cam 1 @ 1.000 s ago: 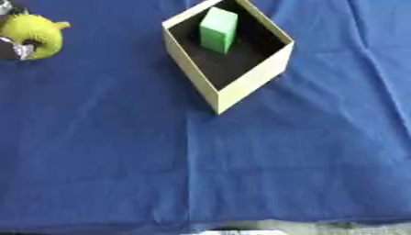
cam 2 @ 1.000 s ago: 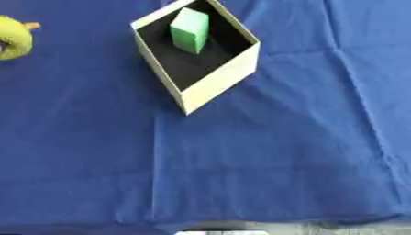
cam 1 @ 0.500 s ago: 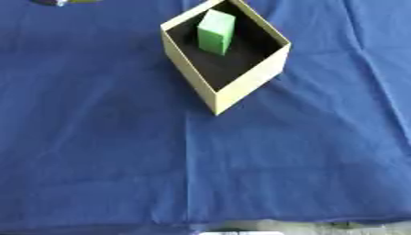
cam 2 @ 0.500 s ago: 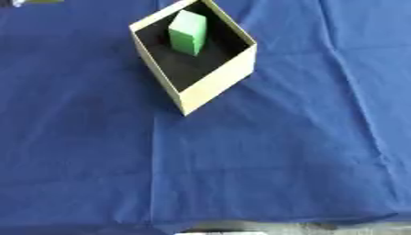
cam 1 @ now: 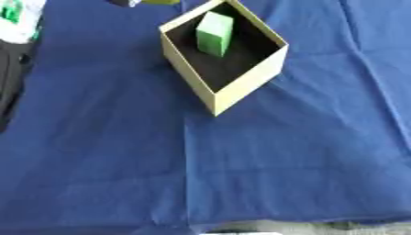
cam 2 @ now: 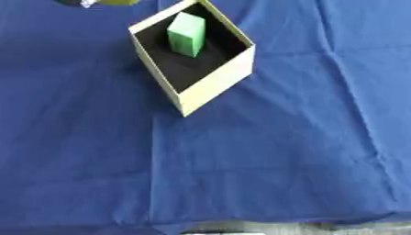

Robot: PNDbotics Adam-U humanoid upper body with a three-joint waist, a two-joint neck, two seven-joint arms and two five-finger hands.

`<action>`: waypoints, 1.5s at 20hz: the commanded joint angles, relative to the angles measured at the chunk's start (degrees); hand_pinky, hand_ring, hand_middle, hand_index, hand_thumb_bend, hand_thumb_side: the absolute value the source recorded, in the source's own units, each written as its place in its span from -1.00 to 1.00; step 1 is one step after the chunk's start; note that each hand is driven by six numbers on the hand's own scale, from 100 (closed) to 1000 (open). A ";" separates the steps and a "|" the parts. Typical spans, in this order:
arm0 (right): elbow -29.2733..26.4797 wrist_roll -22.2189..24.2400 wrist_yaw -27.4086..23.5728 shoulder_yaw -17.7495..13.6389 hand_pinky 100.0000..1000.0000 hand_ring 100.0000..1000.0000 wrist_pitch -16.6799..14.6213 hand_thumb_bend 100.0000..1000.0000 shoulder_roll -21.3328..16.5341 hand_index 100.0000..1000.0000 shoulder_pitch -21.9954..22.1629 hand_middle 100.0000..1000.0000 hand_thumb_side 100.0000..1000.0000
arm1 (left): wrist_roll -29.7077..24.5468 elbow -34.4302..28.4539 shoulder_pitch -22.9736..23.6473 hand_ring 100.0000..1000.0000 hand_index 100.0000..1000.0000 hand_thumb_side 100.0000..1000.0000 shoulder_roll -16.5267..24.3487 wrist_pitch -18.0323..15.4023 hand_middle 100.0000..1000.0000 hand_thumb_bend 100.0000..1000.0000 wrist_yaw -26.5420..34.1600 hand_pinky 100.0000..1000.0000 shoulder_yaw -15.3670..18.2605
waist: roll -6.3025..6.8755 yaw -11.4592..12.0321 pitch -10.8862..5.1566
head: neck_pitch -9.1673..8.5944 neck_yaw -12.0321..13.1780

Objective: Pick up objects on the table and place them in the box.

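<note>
A tan cardboard box [cam 1: 241,87] with a dark inside stands on the blue cloth at upper centre. A green block [cam 1: 213,34] stands tilted in its far part. At the top edge, just left of the box's far corner, a sliver of a yellow object [cam 2: 120,2] shows. Beside it is a dark piece of my left hand [cam 2: 79,2], which carries it. Part of the rest of that hand is cut off by the frame. My right hand shows in neither view.
Wrinkled blue cloth [cam 1: 241,174] covers the table down to its front edge at the bottom. In the left eye view a white part with a green mark [cam 1: 16,18] and a dark part of my left hand and forearm show along the left border.
The yellow object and my left hand have risen from the far left and moved right along the top edge towards the box. The box and block have not moved.
</note>
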 commanded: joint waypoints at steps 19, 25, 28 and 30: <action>-1.13 0.20 -1.73 0.01 0.71 0.45 0.64 -1.00 -0.85 0.39 -1.82 -0.09 0.06 | 4.33 16.73 -0.28 0.29 0.50 -0.92 -10.01 -4.27 0.11 -1.00 -9.79 0.34 -0.96 | -0.31 -0.73 -1.18 | 0.25 -0.19; -1.13 0.25 -1.56 -0.05 0.71 0.45 0.69 -1.00 -0.84 0.39 -1.55 -0.09 0.06 | 3.28 17.44 0.01 0.81 0.90 -0.35 -9.75 -6.91 0.66 -0.24 -15.38 0.78 -0.76 | -0.39 -0.52 -1.15 | 0.25 -0.48; -1.13 0.35 -1.42 -0.05 0.71 0.45 0.83 -1.00 -0.72 0.39 -1.32 -0.10 0.06 | 4.81 16.85 0.12 0.90 0.94 -0.13 -9.86 -8.15 0.73 -0.02 -17.95 0.87 -0.49 | -0.49 -0.43 -1.17 | 0.25 -0.51; -1.13 0.42 -1.30 -0.07 0.71 0.45 0.88 -1.00 -0.68 0.39 -1.09 -0.10 0.06 | 7.00 15.96 0.16 0.89 0.91 -0.05 -9.98 -8.64 0.71 -0.01 -18.39 0.86 0.04 | -0.54 -0.37 -1.16 | 0.25 -0.49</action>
